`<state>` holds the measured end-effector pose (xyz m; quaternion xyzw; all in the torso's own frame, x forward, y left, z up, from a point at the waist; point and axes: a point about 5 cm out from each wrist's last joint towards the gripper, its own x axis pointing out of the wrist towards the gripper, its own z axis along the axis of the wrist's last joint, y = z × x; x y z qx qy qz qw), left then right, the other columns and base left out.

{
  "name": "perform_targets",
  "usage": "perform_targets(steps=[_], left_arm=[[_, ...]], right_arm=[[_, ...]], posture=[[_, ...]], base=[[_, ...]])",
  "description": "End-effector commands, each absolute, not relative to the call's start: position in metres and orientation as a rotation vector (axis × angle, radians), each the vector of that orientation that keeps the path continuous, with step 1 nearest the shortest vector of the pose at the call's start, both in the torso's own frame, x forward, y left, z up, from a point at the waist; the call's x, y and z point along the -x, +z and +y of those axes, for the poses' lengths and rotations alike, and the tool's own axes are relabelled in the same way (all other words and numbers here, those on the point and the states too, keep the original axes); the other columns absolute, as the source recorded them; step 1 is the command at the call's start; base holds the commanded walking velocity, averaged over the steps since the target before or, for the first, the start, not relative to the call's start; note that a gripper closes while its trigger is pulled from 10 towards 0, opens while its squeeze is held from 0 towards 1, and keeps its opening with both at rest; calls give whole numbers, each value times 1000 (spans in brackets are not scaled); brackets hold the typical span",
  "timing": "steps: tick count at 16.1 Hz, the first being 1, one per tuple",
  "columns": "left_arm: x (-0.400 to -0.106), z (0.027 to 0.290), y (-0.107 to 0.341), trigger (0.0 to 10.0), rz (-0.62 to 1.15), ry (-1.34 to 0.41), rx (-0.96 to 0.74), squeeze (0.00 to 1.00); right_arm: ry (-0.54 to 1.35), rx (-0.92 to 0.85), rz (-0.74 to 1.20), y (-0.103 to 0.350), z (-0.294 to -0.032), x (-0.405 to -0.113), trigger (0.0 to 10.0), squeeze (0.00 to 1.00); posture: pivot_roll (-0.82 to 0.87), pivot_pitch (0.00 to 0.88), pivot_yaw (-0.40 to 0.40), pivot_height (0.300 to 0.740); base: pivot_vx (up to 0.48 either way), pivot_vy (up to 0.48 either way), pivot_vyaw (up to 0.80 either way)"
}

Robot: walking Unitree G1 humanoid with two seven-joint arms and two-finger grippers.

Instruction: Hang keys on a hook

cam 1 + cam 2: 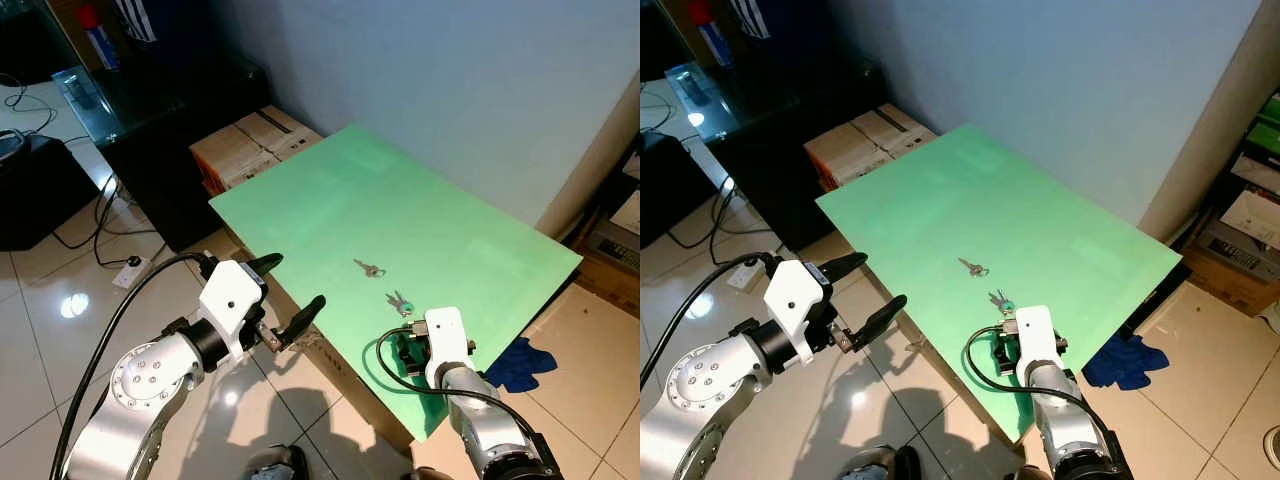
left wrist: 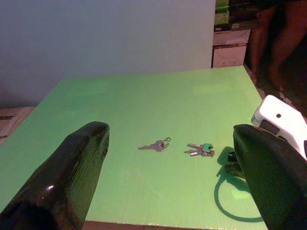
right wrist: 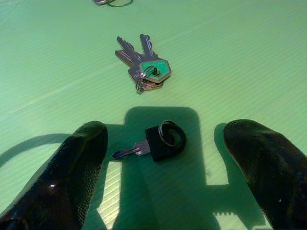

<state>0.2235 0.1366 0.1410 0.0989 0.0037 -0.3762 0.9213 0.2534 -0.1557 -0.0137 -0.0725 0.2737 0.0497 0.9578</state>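
Observation:
Three sets of keys lie on the green board [image 1: 330, 190]. A silver key on a ring [image 1: 369, 268] sits near the middle. A bunch with a green cap [image 3: 146, 69] lies closer to the front edge. A black-headed key with a ring [image 3: 158, 140] lies flat between the fingers of my right gripper [image 3: 165, 143], which is open and hovers just above it near the board's front edge [image 1: 412, 350]. My left gripper [image 1: 290, 290] is open and empty, held off the board's left edge and pointing toward the keys [image 2: 158, 144].
Cardboard boxes [image 1: 250, 145] and a dark cabinet with a glass top [image 1: 150, 110] stand beyond the board's far left corner. A blue cloth [image 1: 520, 362] lies on the tiled floor at the right. A person's legs [image 2: 273, 43] stand to the right of the board.

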Motion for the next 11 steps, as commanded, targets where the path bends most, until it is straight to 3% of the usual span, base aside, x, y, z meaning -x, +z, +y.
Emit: perform_targets(steps=[1, 2, 7, 10, 11], left_arm=[[-224, 139, 145, 10000, -3, -768, -213, 0], [-224, 138, 146, 10000, -5, -781, -200, 0], [-216, 131, 151, 10000, -16, -870, -123, 0], [-215, 132, 151, 10000, -14, -873, -122, 0], [-214, 132, 151, 10000, -12, -874, -122, 0]], right_arm=[[96, 133, 574, -18, -155, -250, 7373, 0], [94, 132, 576, -18, -155, -250, 4941, 0], [82, 126, 583, -21, -156, -249, 4235, 0], [77, 124, 585, -21, -156, -249, 4353, 0], [66, 127, 584, -22, -158, -248, 9882, 0]], posture=[[97, 111, 125, 740], [97, 111, 125, 740], [99, 114, 127, 740], [101, 116, 129, 740], [102, 114, 129, 740]], base=[[0, 0, 0], [0, 0, 0], [0, 0, 0], [0, 0, 0], [0, 0, 0]])
